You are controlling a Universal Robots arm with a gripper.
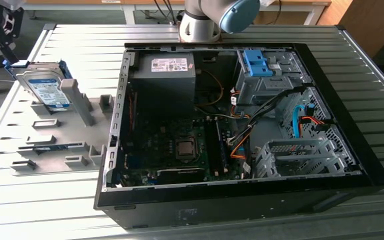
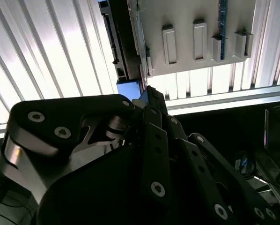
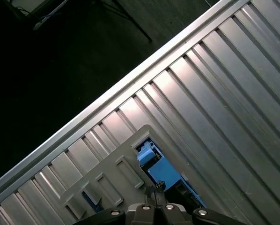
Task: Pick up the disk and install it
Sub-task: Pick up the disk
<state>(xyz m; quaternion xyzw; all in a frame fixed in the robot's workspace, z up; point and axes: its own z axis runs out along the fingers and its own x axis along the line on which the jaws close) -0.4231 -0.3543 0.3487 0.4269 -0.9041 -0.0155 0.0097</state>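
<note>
The disk [image 1: 45,91] leans in a grey rack [image 1: 53,150] beneath the gripper [image 1: 10,57], which is shut.

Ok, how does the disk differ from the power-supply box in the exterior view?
The disk stands on edge in the grey fixture outside the computer case; the power-supply box sits inside it. The disk is thin, silver and blue-framed; the power-supply box is far bulkier and plain dark grey. Both are rectangular and carry a label.
</note>
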